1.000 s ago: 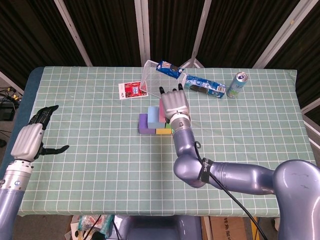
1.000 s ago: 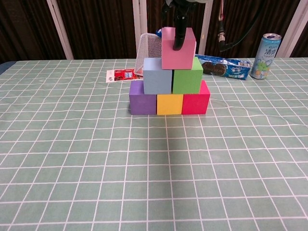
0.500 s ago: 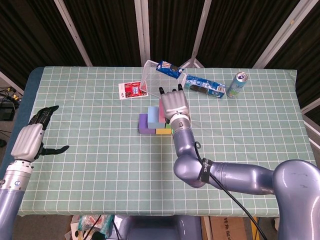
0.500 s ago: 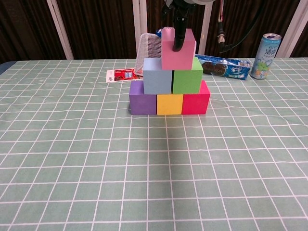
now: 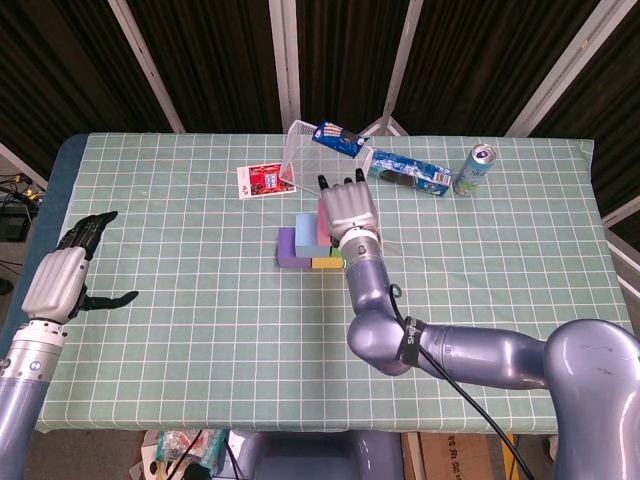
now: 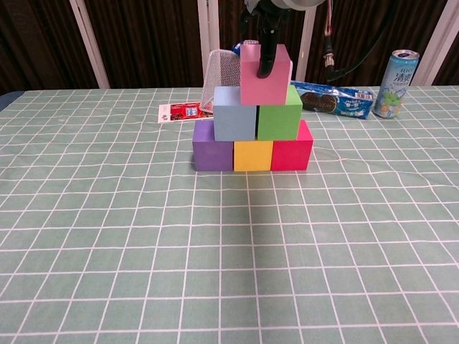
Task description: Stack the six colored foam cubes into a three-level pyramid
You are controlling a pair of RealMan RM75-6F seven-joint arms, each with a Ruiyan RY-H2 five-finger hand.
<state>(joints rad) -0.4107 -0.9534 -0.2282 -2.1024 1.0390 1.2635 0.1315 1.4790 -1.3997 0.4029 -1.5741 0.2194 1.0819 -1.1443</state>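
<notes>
Left hand (image 5: 62, 278): at the table's left edge, well apart from the cubes; fingers spread, thumb out, holding nothing.
Card (image 6: 184, 112): red and white, flat on the cloth behind the stack's left side; print too small to read.
Basket (image 6: 215, 74): white mesh, tipped on its side behind the stack.
Purple cube (image 6: 212, 155): left end of the bottom row, touching the yellow cube.
Blue cube (image 6: 234, 113): left of the middle row, resting on purple and yellow.
Yellow cube (image 6: 252, 155): middle of the bottom row.
Pink cube (image 6: 265, 74): top level, sitting across blue and green, slightly tilted.
Right hand (image 5: 347, 209): above the stack, back of the hand up; a dark finger (image 6: 266, 50) lies down the pink cube's front face and the hand grips that cube.
Green cube (image 6: 280, 113): right of the middle row, touching blue.
Red cube (image 6: 292, 153): right end of the bottom row.
Biscuit pack (image 6: 335, 100): blue wrapper lying behind the stack to the right; lettering unreadable.
Can (image 6: 397, 84): upright at far right, blue-green with white Chinese characters I cannot make out.
Table (image 6: 107, 236): green cloth with a white grid.
</notes>
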